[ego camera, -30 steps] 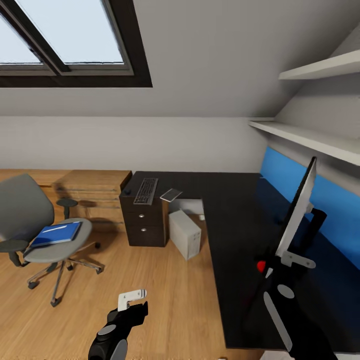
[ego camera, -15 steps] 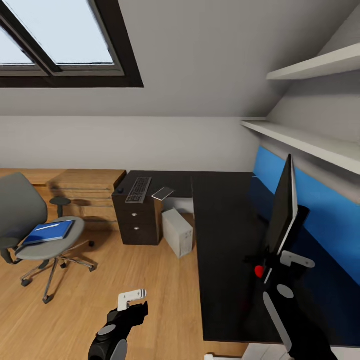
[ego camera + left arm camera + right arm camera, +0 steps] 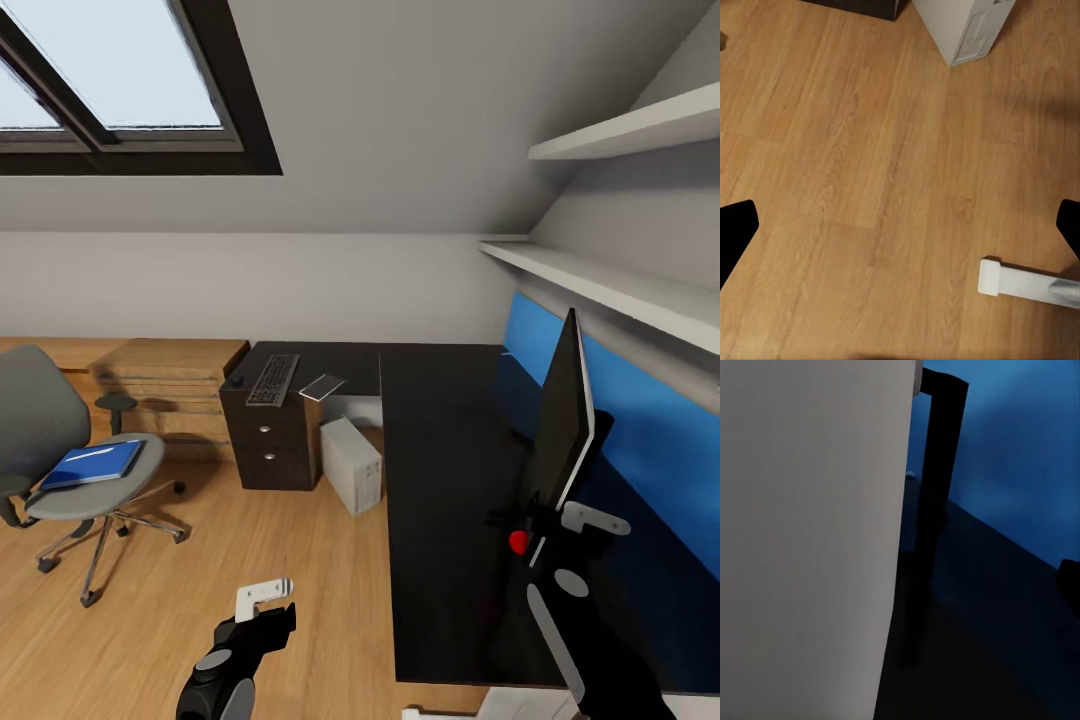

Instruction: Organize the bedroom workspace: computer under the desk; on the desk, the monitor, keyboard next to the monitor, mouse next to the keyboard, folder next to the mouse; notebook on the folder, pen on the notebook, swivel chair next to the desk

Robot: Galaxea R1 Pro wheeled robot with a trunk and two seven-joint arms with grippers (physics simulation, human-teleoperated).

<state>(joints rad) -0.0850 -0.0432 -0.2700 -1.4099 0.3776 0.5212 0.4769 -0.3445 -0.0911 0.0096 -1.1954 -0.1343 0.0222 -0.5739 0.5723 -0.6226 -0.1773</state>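
Note:
My right gripper (image 3: 555, 528) is open at the lower edge of the monitor (image 3: 562, 420), which stands nearly edge-on over the black desk (image 3: 440, 480) by the blue back panel. Its pale grey back (image 3: 810, 540) and dark stand (image 3: 941, 457) are close up in the right wrist view. The keyboard (image 3: 273, 380), the mouse (image 3: 237, 380) and the notebook (image 3: 322, 387) lie on the desk's far left end. The computer (image 3: 352, 465) (image 3: 967, 30) stands on the floor under it. The blue folder (image 3: 92, 463) lies on the swivel chair (image 3: 40, 420). My left gripper (image 3: 265, 595) (image 3: 900, 232) hangs open over the floor.
A dark three-drawer cabinet (image 3: 270, 440) stands under the desk's left end, with low light-wood cabinets (image 3: 170, 370) behind the chair. Two white shelves (image 3: 610, 285) run above the blue panel. A white bar (image 3: 1020, 283) lies on the wood floor near my left gripper.
The head view has swung, so the room slid left in the picture. The monitor at my right gripper turned more upright and less edge-on, its top moving left. The left arm kept still.

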